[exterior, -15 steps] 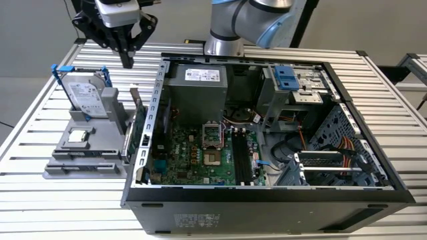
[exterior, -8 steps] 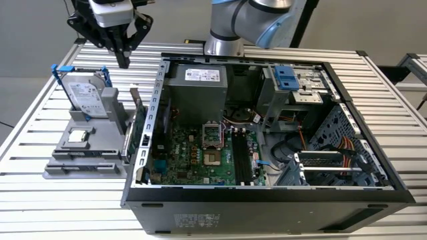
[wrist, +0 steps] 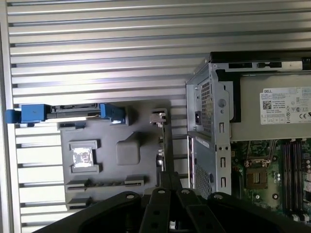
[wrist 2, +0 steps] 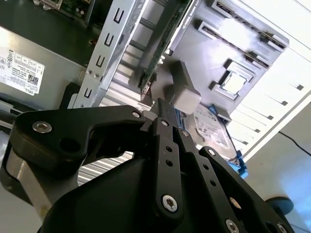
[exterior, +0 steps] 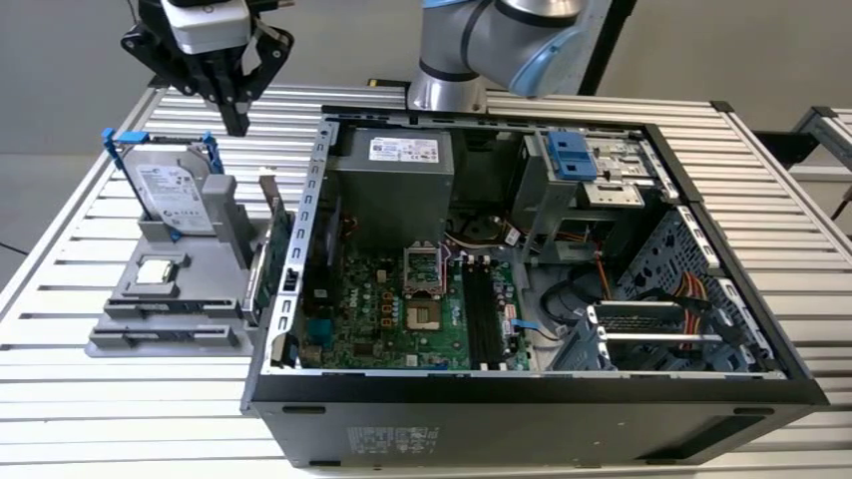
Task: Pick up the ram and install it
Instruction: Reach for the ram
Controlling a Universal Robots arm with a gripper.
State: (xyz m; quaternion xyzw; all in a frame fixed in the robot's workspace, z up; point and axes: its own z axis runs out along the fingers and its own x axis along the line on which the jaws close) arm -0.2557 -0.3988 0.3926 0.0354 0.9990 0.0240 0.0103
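Black gripper (exterior: 237, 125), fingers pinched together and empty, hangs above the far end of a gray parts holder (exterior: 167, 344). The ram stands on edge in the two long slots at the near end. 1 thin green board (exterior: 283, 289) stands on edge beside the holder, its long axis running near-to-far in the exterior view.

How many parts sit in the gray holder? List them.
5: drive upright at the far end, chip flat midway, card on edge beside the case, two thin ram sticks on edge at the near end. More may be hidden.
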